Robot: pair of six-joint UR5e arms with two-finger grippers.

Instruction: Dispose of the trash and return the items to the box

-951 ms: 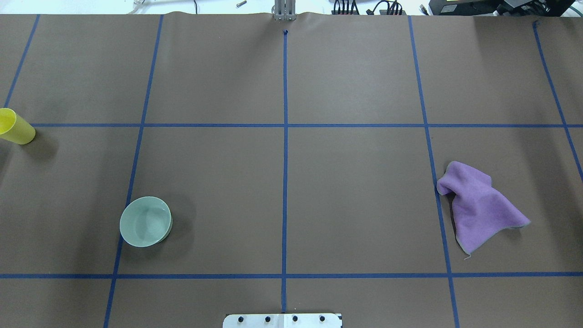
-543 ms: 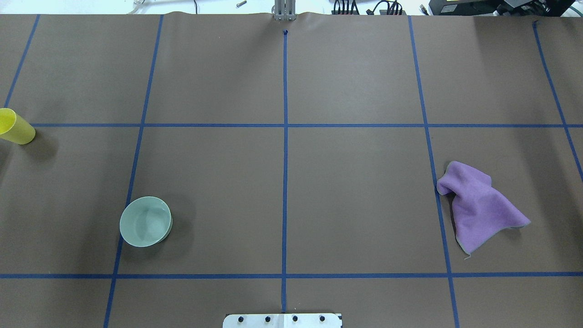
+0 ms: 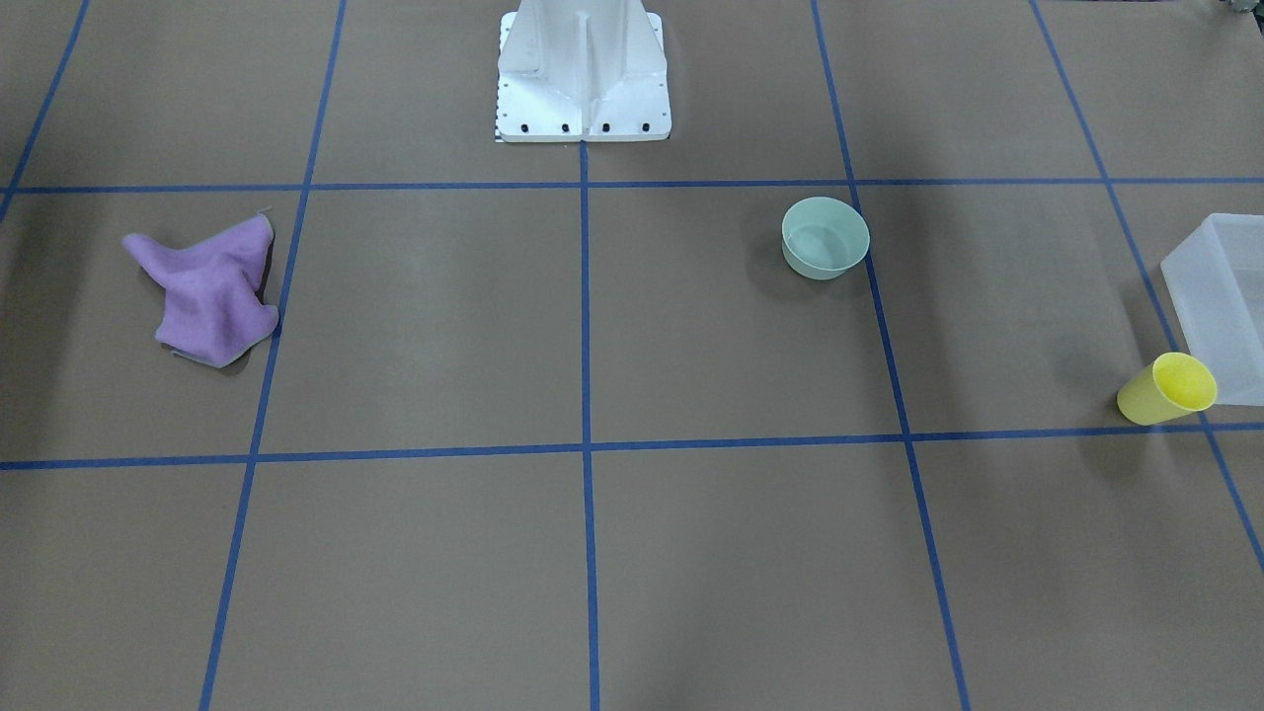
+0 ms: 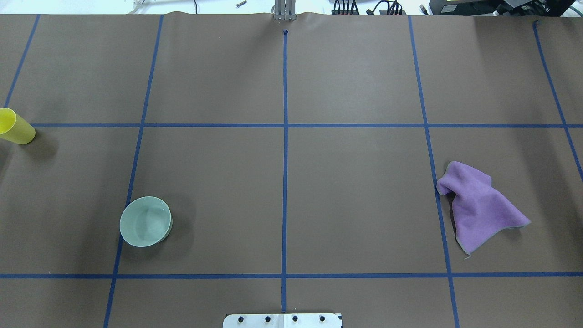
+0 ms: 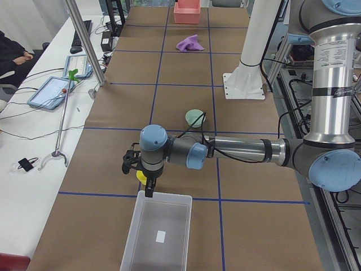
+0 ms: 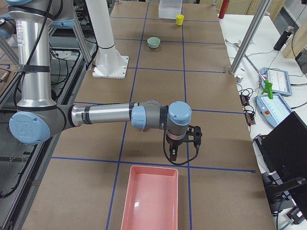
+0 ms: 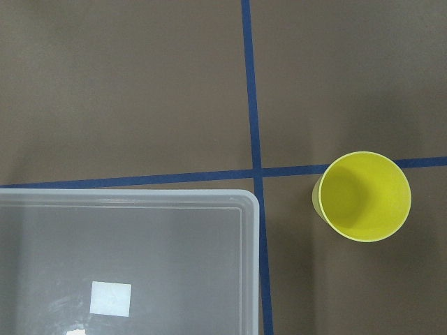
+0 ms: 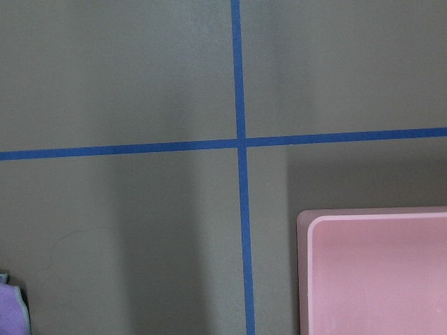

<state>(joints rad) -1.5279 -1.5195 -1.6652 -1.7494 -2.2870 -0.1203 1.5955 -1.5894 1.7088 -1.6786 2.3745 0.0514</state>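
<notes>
The pale mint-green bowl [image 4: 145,222] stands upright and empty on the brown table, also in the front view [image 3: 826,238]. The frosted translucent box [image 5: 169,226] stands at the table's left end, holding nothing but a white label; its rim shows in the left wrist view [image 7: 140,195]. My left gripper [image 5: 149,189] hangs over the box's far rim, above a yellow cup [image 7: 364,197]; I cannot tell whether it is open or shut. My right gripper [image 6: 173,154] hangs near a pink bin [image 6: 151,199] at the right end; I cannot tell its state either.
A crumpled purple cloth [image 4: 478,207] lies on the table's right side. The yellow cup [image 3: 1167,388] stands upright just beside the box [image 3: 1215,286]. The white robot base [image 3: 583,69] sits at the table's near middle. Blue tape lines grid the table.
</notes>
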